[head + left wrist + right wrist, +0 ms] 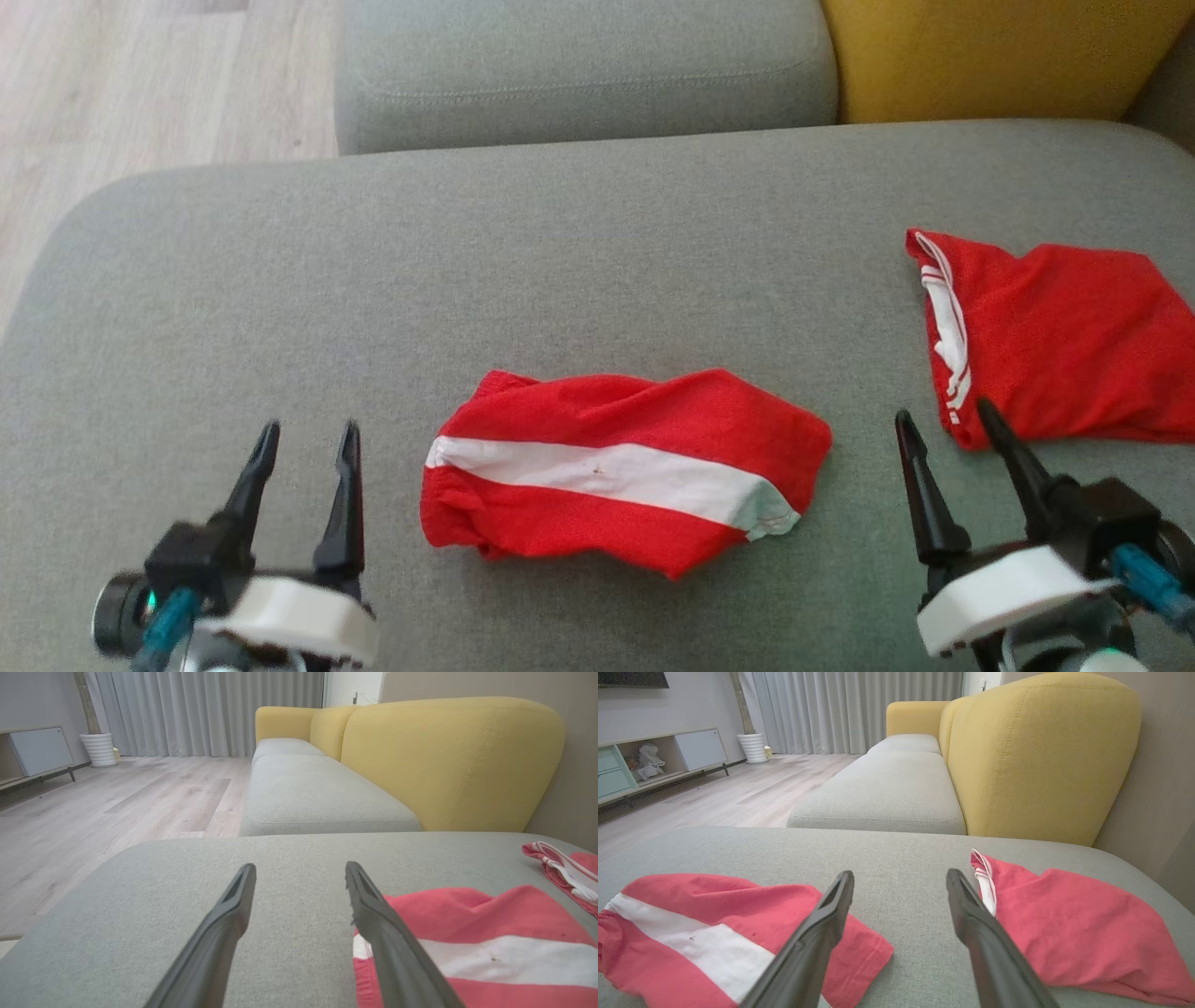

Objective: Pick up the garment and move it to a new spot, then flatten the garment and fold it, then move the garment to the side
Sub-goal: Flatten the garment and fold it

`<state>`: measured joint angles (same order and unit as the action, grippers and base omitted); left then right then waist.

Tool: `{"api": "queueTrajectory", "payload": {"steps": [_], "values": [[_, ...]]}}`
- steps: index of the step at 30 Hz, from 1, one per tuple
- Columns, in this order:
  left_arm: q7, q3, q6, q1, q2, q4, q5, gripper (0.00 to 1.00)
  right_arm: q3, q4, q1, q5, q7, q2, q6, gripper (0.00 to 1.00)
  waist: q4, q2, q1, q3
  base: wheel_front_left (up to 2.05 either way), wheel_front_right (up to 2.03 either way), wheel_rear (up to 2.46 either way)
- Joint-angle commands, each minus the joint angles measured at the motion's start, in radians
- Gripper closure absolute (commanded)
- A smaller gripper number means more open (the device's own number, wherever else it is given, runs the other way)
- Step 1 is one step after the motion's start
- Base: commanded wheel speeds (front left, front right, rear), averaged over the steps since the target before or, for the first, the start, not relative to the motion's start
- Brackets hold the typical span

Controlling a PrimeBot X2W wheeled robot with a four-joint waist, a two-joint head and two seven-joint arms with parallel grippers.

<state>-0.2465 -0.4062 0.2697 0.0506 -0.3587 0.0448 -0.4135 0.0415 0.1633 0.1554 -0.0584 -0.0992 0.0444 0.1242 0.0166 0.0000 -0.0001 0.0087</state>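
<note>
Left claw, lower left of head view: fingers spread wide, nothing between them, poised over bare seat just left of the garment. Right claw, lower right: likewise wide and empty. Its outer finger overlaps the lower corner of a second garment in the frame; contact cannot be told. Garment lies at bottom centre, a compact red bundle with a white band across, edges rumpled and uneven. Judgement: setting it down at a spot looks done; too creased to call flat or neatly folded. Flattening, the fold and the move aside likely remain. Second garment, at the right edge, lies smoother and apart.
</note>
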Motion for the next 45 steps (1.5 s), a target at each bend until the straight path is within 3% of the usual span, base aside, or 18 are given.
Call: {"api": "queueTrajectory", "payload": {"steps": [1,12,23,26,28,29,31,37,38,41,45], "values": [[0.001,0.042,0.01,-0.016,-0.034,0.042,0.012,0.0,0.026,0.049,-0.009,0.008,-0.006,0.006,0.007,0.0,-0.005,0.0,0.0001,-0.009,0.0,0.0,0.0],[0.016,0.049,0.031,0.015,-0.045,0.067,0.003,0.0,0.027,0.063,0.0,-0.018,-0.012,0.006,0.007,0.0,-0.007,0.0,0.0001,-0.01,0.0,0.0,0.0],[0.017,0.033,0.017,-0.009,-0.044,0.06,0.001,0.0,0.028,0.058,-0.012,-0.035,-0.01,0.006,0.007,0.0,0.003,0.0,0.0001,-0.002,0.0,0.0,0.0],[0.029,0.0,-0.022,-0.051,-0.036,0.047,-0.003,0.0,0.029,0.056,-0.017,-0.041,-0.01,0.006,0.007,0.0,0.006,0.0,0.0001,0.012,0.0,0.0,0.0],[0.079,-0.05,-0.084,-0.108,-0.021,-0.006,-0.021,0.0,0.034,0.048,-0.022,-0.045,-0.009,0.006,0.007,0.0,0.006,0.0,0.0001,0.031,0.0,0.0,0.0],[0.079,-0.05,-0.084,-0.108,-0.021,-0.006,-0.021,0.0,0.034,0.048,-0.022,-0.045,-0.009,0.006,0.007,0.0,0.006,0.0,0.0001,0.031,0.0,0.0,0.0],[0.137,-0.09,-0.141,-0.16,-0.001,-0.08,-0.051,0.0,0.041,0.039,-0.025,-0.05,-0.007,0.006,0.007,0.0,0.001,0.0,0.0001,0.051,0.0,0.0,0.0],[0.179,-0.106,-0.204,-0.229,0.023,-0.205,-0.102,0.0,0.049,0.019,-0.035,-0.071,-0.01,0.006,0.007,0.0,-0.015,0.0,0.0001,0.089,0.0,0.0,0.0],[0.182,-0.106,-0.209,-0.238,0.022,-0.221,-0.104,0.05,0.052,0.015,-0.035,-0.075,-0.011,0.006,0.007,0.0,-0.018,0.0,0.0001,0.096,0.0,0.0,0.0],[0.169,-0.101,-0.22,-0.258,0.024,-0.251,-0.11,1.0,0.059,-0.004,-0.028,-0.078,-0.019,0.006,0.007,0.0,-0.024,0.0,0.0001,0.106,0.0,0.0,0.0],[0.153,-0.098,-0.226,-0.267,0.021,-0.264,-0.113,1.0,0.099,-0.052,-0.006,-0.068,-0.044,0.006,0.007,0.0,-0.025,0.0,0.0001,0.117,0.0,0.0,0.0]]}}
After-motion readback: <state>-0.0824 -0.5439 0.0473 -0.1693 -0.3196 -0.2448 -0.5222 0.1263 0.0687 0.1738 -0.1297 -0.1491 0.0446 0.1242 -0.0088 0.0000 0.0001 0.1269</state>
